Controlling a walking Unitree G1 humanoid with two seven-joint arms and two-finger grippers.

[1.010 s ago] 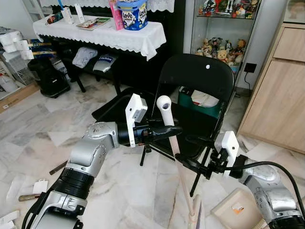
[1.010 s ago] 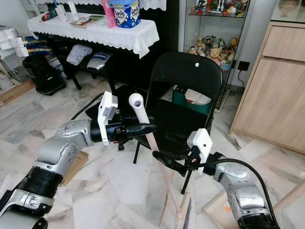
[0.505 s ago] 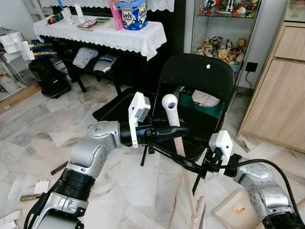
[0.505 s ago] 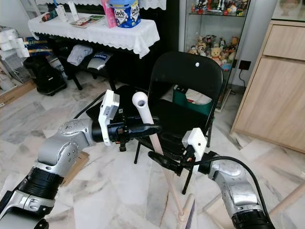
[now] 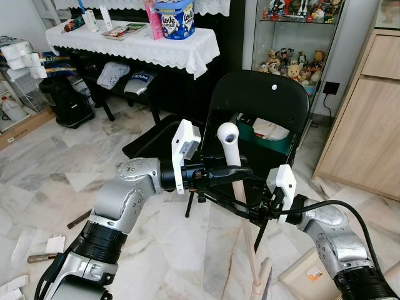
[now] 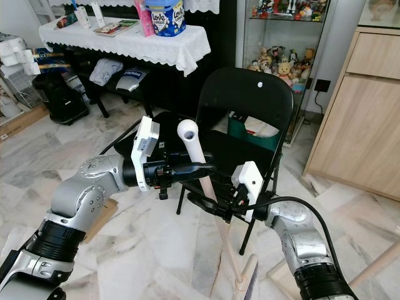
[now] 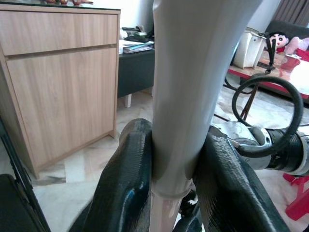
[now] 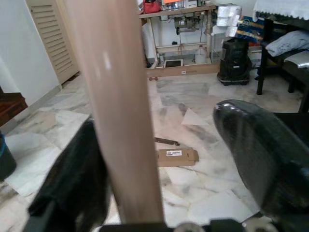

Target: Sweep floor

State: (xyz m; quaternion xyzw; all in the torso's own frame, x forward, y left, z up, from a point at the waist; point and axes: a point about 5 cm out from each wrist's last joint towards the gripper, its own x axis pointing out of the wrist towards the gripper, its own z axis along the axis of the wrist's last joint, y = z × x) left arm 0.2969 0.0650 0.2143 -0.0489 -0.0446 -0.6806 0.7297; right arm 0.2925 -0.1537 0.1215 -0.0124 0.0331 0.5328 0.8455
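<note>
Broom (image 5: 239, 199) upright with a slight tilt, centre of scene, just in front of black folding chair (image 5: 262, 119). White capped grip at top, pale wooden shaft below, head at floor near the lower edge, partly cut off.

Left gripper (image 5: 240, 173) reaching in from the left, clamped on the white grip just under the cap; left wrist view has both black fingers (image 7: 126, 183) pressed against the grip's sides.

Right gripper (image 6: 203, 203) coming from the right, lower on the wooden shaft. Right wrist view: shaft against one finger (image 8: 72, 179), other finger standing off with a clear gap, so spread wide, not gripping.

Marble floor (image 5: 56, 181) with litter at near left: flat cardboard piece (image 8: 176, 155), paper scraps.

Far left: table with white lace cloth (image 5: 134, 44), blue tub (image 5: 174, 17) on top. Far right: glass cabinet of plush toys (image 5: 290, 62), wooden cupboard (image 5: 365, 125) beside it.
</note>
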